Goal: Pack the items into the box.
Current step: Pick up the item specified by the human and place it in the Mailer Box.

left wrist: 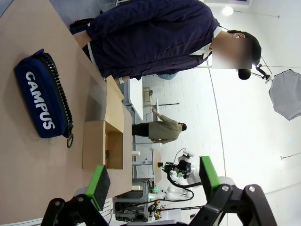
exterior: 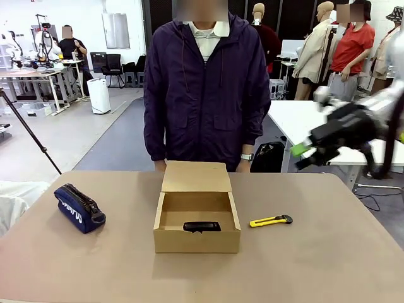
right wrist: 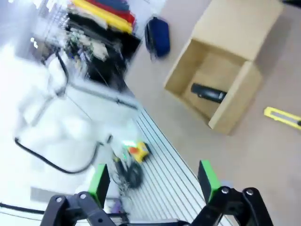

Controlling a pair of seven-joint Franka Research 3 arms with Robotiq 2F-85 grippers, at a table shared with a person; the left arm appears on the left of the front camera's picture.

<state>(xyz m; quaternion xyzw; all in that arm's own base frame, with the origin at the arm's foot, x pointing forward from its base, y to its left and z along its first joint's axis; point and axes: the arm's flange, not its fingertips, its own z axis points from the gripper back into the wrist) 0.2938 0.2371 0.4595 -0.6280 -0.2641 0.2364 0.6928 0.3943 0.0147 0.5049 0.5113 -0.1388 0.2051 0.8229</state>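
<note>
Observe that the small black oblong gadget (exterior: 202,226) lies inside the open tan cardboard box (exterior: 197,243). The slim yellow utility knife (exterior: 270,221) lies outside, just right of it. The right gripper (exterior: 305,155) hangs above, wide and empty, probably ready to fetch the knife. The left gripper (left wrist: 153,178) is also wide and empty.

Grey floor (exterior: 95,139), white table (exterior: 297,120) and black chairs (exterior: 113,66) behind

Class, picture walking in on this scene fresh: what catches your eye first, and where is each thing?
The open cardboard box stands mid-table before a person in a dark jacket, with the black stapler-like gadget lying inside. A yellow utility knife lies on the table right of the box, a navy CAMPUS pencil case to its left. The right gripper hangs open in the air on the right side.
</note>
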